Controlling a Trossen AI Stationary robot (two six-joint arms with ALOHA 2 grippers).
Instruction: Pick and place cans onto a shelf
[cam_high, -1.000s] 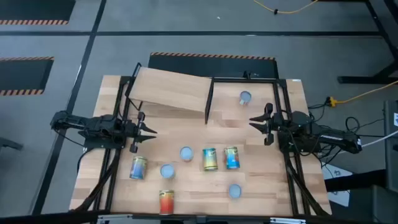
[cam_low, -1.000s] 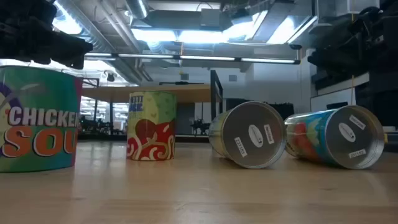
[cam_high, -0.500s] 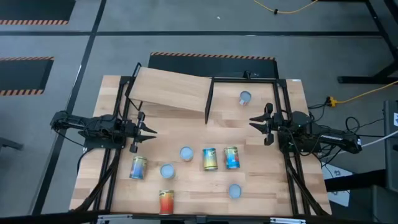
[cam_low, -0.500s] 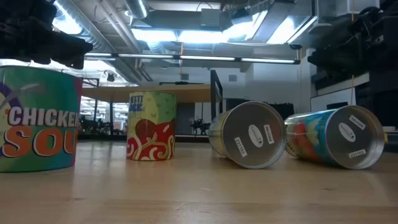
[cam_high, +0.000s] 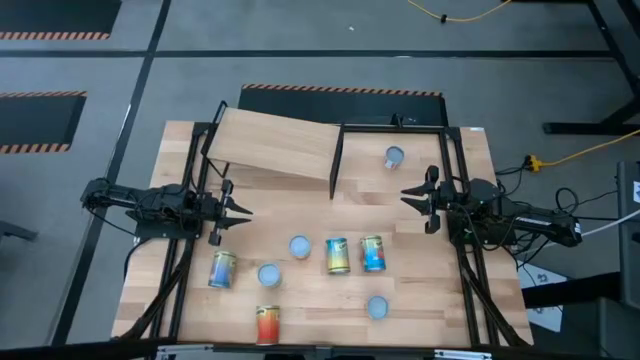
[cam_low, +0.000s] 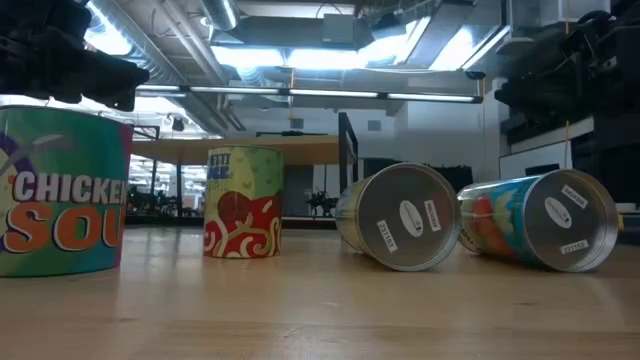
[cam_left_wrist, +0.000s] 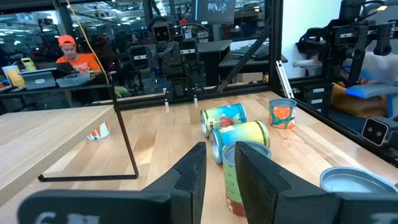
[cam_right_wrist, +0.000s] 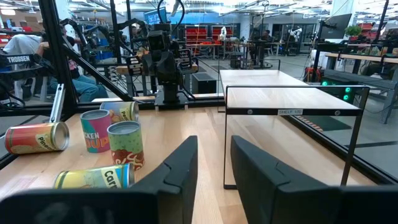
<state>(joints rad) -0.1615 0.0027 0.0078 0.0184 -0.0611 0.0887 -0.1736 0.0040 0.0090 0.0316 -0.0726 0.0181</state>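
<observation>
On the table's left edge the left gripper (cam_high: 240, 211) hovers with its fingers spread and nothing between them, pointing inward across bare wood. Just behind it the shelf (cam_high: 275, 148), a tilted plywood board in a black frame, sits at the far side, its upright divider (cam_high: 336, 162) marking the board's right end. Beyond the divider one upright can (cam_high: 394, 156) stands alone in the framed bay.

The other cans cluster nearer the front: a yellow-blue can (cam_high: 221, 269) lying on its side, a red-orange can (cam_high: 267, 324) lying at the front edge, two upright cans (cam_high: 268, 274) and (cam_high: 299, 246), a pair lying side by side (cam_high: 338, 255) and (cam_high: 373, 253), and another upright one (cam_high: 377, 307). Open tabletop separates the cluster from both arms.

At the right edge the right gripper (cam_high: 410, 194) waits, fingers parted and empty.

In the low view the nearest label reads "CHICKEN SOU" (cam_low: 60, 205). A person in orange (cam_left_wrist: 73, 59) sits beyond the table.
</observation>
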